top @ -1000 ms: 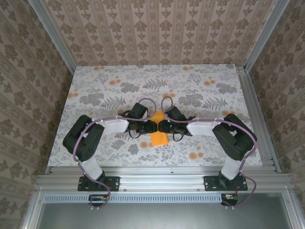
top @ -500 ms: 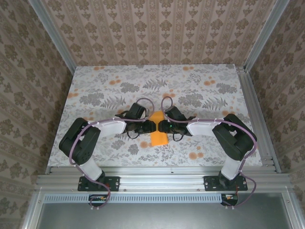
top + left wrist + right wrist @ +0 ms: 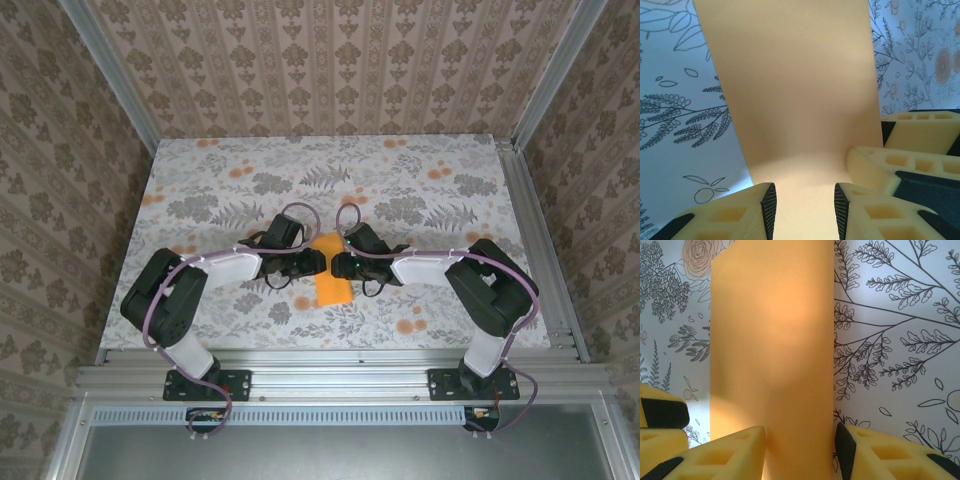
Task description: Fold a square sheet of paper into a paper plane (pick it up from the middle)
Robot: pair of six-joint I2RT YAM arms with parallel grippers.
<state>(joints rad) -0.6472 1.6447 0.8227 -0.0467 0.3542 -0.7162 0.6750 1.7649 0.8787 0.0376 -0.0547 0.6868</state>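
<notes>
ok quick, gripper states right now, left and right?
Left gripper: open, jaws partly apart astride the square sheet of paper, not clamped.
Right gripper: open, jaws partly apart over the same sheet.

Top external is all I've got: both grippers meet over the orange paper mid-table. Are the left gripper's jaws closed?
Observer: No. The left wrist view shows the left gripper with jaws apart and the orange paper running between them.
Operator: And the right?
Observer: The right gripper is open too. The paper is wider than the gap between its fingers.
Operator: How close are the two?
Observer: The right gripper's fingertips sit close beside the left's, over the paper's edge. I can't tell whether they touch.
</notes>
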